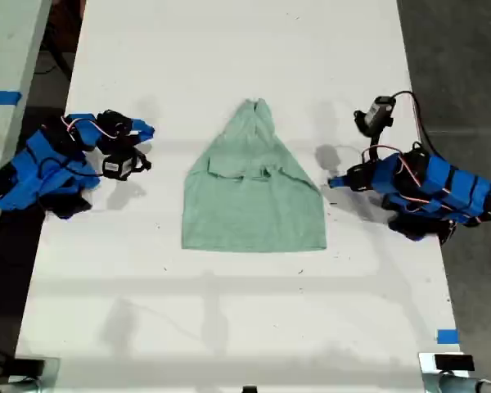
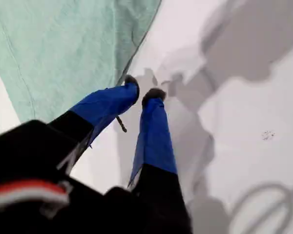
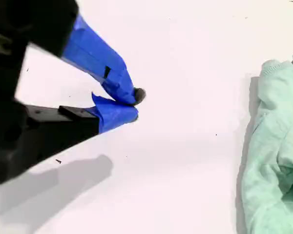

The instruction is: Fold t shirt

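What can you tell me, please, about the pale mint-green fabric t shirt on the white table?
The pale mint-green soft fabric t shirt lies flat mid-table, partly folded: both sides are turned inward, so it tapers to a narrow, bunched top, with a straight hem at the wide end. Only the white table touches it; neither gripper does.

No text, label, brand, number or sign could be read in any of the three views. The small pale mint-green soft fabric t shirt (image 1: 254, 192) showed plain cloth with no print, and the white flat worktop (image 1: 229, 49) bore no writing.
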Tool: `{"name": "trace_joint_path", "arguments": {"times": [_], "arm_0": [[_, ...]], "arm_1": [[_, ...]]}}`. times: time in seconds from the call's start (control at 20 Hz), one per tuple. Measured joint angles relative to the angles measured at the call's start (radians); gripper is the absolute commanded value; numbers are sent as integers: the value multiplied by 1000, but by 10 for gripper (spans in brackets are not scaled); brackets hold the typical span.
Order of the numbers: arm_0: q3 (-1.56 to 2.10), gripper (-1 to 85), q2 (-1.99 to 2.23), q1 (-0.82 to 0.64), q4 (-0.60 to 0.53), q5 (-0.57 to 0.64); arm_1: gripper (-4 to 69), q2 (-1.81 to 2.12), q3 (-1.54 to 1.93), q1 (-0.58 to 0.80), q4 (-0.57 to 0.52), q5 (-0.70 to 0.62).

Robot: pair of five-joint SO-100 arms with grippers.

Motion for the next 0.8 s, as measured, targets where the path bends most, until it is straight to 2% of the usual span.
{"name": "trace_joint_path", "arguments": {"times": [0.8], "arm_0": [[0,-2,0,15,0,-11]], "arm_1": [[51,0,0,0,0,0]]}}
